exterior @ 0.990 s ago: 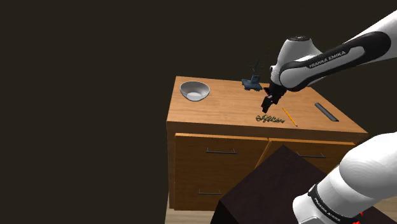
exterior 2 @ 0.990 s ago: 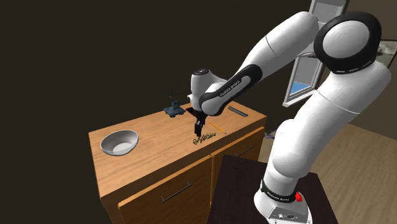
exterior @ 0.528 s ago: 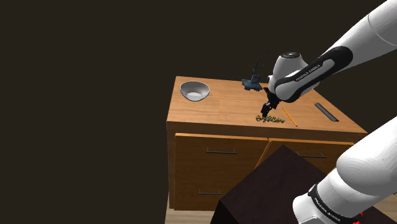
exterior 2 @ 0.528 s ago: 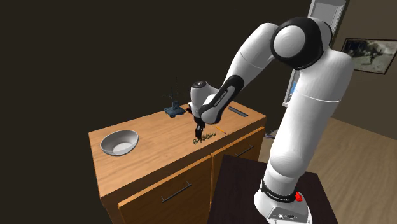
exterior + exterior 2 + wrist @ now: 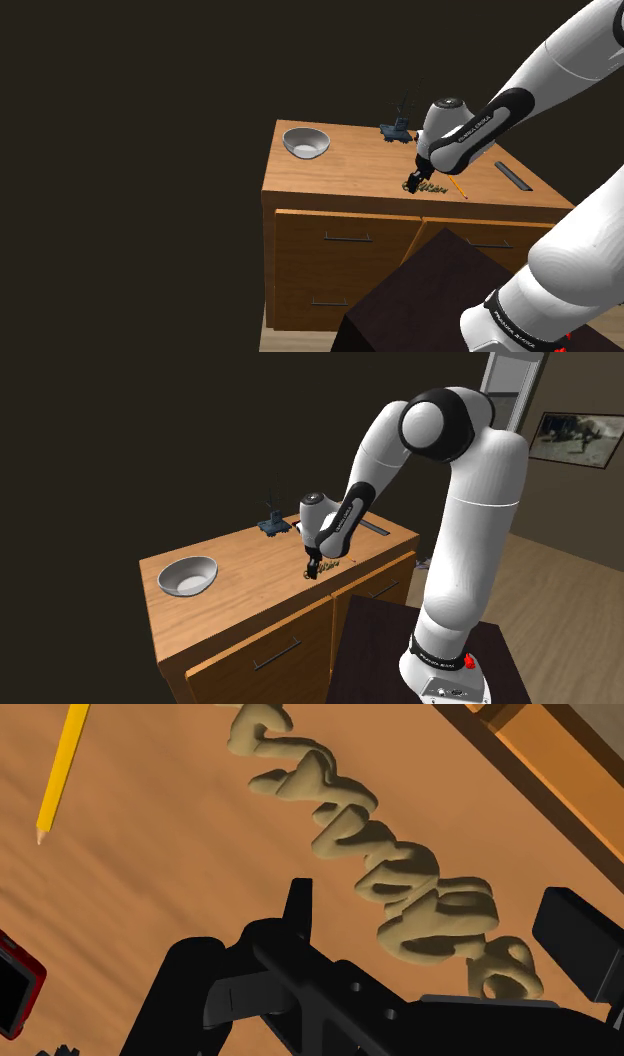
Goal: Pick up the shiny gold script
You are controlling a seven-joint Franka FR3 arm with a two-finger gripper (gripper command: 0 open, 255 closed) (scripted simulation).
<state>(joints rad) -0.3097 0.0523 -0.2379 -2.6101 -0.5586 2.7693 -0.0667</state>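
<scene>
Evidently, near the front edge of the wooden drawer cabinet (image 5: pixel 340 170), the gripper (image 5: pixel 435 904) straddles one end of the flat-lying gold script (image 5: pixel 370 844), probably light, rigid and slick, best pinched across its thin strokes, its fingers (image 5: pixel 580 939) apart either side.

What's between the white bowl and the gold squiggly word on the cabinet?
Nothing. In the shoulder view, just bare wooden cabinet top lies between the bowl and the gold script.

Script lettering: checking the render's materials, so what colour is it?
The script lettering is matte tan-gold, clearest in the wrist view.
</scene>
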